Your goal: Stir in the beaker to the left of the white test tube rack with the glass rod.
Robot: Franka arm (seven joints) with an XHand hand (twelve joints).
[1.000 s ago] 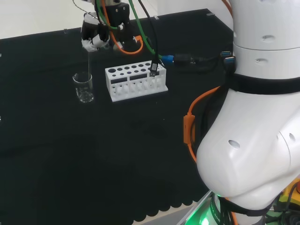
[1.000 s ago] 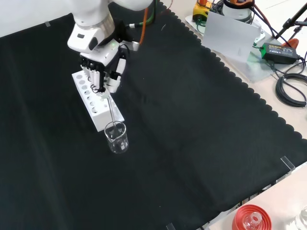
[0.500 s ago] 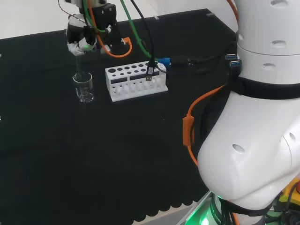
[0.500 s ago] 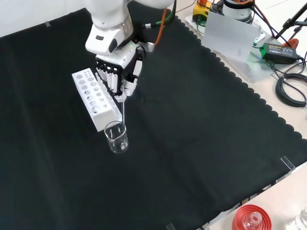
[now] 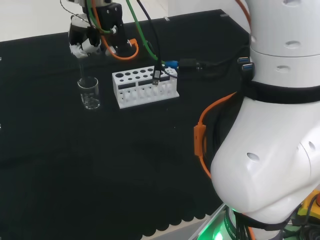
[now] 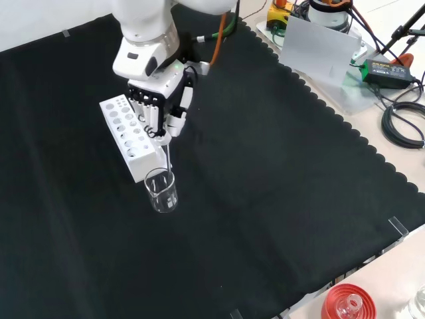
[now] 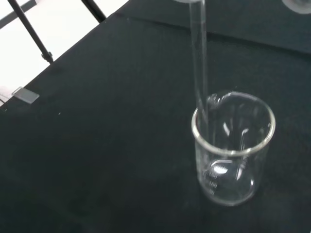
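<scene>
Black cloth covers the bench, where the beaker [image 6: 161,190] is set just beside the white test tube rack [image 6: 132,137]. The glass rod [image 6: 168,157] is pinched upright in the hand [image 6: 161,106], so its tip is kept inside the beaker's rim for stirring.

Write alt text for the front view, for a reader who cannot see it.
The robot's hand holds a glass rod upright, its lower end dipping into a clear beaker on black cloth. A white test tube rack stands just behind the beaker, partly under the hand.
</scene>
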